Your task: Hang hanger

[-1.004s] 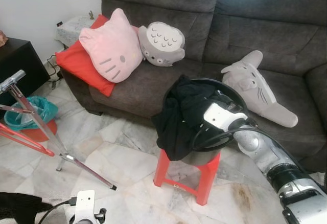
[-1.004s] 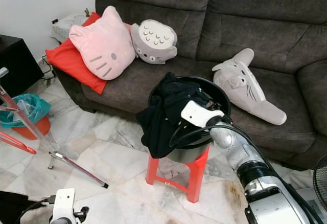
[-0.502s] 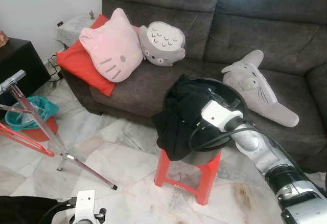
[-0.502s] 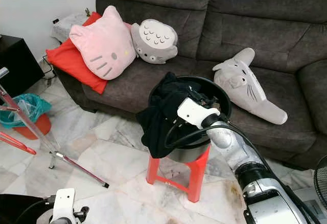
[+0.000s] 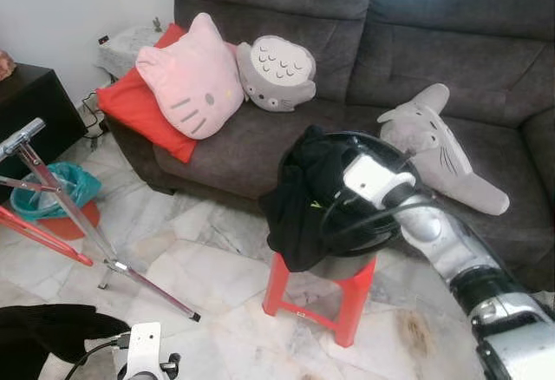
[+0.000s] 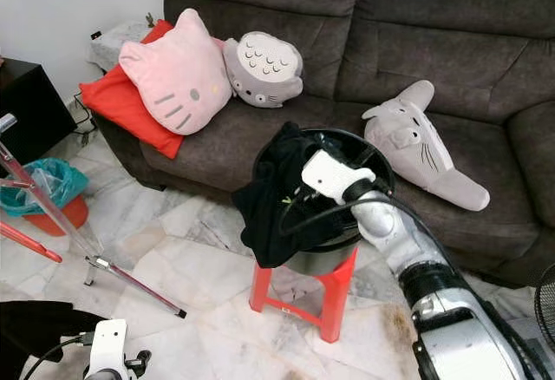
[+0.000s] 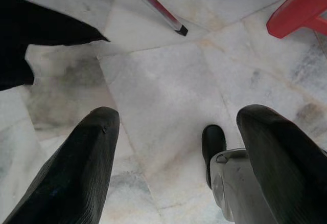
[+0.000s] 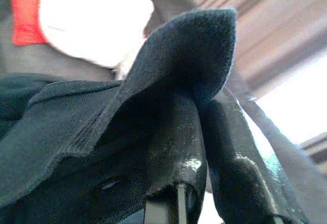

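Pinching black garment, orientation unclear.

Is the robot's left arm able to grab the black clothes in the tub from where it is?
Probably not yet. The left gripper hangs low over the marble floor, fingers open, while the black clothes sit up in the tub on the red stool, where the right gripper already pinches them.

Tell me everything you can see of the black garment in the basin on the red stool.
The black garment is soft, matte knit fabric, crumpled in a heap inside a round black basin on the red plastic stool. One part spills over the basin's rim on the robot's left and hangs down its side. The right gripper is in the basin, its fingers shut on a raised fold with a hemmed edge. No hanger can be made out.
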Motion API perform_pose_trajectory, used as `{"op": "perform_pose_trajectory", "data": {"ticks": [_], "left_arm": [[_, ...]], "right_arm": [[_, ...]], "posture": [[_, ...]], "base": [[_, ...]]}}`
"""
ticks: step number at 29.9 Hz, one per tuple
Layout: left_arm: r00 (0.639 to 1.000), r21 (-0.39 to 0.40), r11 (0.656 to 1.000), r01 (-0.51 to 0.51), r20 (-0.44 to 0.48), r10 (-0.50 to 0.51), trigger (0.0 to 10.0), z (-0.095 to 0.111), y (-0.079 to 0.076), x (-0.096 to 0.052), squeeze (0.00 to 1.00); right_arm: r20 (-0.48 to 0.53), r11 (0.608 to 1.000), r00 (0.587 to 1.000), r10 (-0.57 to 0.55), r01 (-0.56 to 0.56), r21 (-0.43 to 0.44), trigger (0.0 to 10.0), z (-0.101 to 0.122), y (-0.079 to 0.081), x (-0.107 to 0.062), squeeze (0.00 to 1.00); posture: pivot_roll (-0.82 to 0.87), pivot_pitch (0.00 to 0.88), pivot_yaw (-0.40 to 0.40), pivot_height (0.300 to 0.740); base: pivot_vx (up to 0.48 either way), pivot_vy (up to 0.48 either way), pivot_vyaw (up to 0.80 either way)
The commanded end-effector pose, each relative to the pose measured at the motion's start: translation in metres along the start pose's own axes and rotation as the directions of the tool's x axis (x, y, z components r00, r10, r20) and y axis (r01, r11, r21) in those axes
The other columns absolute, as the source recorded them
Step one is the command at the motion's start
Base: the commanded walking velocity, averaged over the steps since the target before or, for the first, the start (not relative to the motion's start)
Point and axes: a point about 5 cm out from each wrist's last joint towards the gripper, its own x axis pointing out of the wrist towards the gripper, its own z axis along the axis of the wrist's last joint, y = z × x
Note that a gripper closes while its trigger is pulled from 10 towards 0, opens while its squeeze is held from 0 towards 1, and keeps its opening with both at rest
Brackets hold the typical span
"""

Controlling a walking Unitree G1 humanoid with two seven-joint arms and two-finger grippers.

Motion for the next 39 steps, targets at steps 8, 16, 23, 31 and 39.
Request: {"op": "perform_pose_trajectory", "data": {"ticks": [8,16,23,31,39], "left_arm": [[1.000,0.025,1.000,-0.003,-0.006,0.004,10.0,-0.001,0.003,0.000,0.00],[1.000,0.024,1.000,-0.002,-0.005,0.003,10.0,0.000,0.002,0.000,0.00],[1.000,0.022,1.000,-0.004,-0.006,0.004,10.0,0.000,0.003,0.000,0.00],[1.000,0.021,1.000,-0.002,-0.009,0.003,10.0,-0.001,0.003,0.000,0.00],[1.000,0.024,1.000,-0.001,-0.014,0.002,10.0,-0.002,0.003,0.000,0.00]], "right_arm": [[0.093,0.995,0.991,-0.100,0.100,0.001,0.0,0.023,-0.048,0.014,0.00],[0.151,0.983,0.973,-0.173,0.180,-0.038,0.0,0.045,-0.096,0.025,0.00],[0.132,0.936,0.927,-0.351,0.344,0.077,0.0,0.064,-0.148,0.030,0.00],[-0.148,0.857,0.902,-0.405,0.431,0.283,0.0,0.015,-0.125,0.015,0.00],[-0.353,0.793,0.883,-0.310,0.445,0.416,0.0,-0.027,-0.050,-0.022,0.00]], "posture": [[-0.07,0.000,0.028,0.728],[-0.09,0.000,0.038,0.728],[-0.11,0.000,0.043,0.728],[-0.11,0.000,0.041,0.728],[-0.12,0.000,0.044,0.728]], "base": [[0.000,0.000,0.00],[0.000,0.000,0.00],[0.000,0.000,0.00],[0.000,0.000,0.00],[0.000,0.000,0.00]]}}
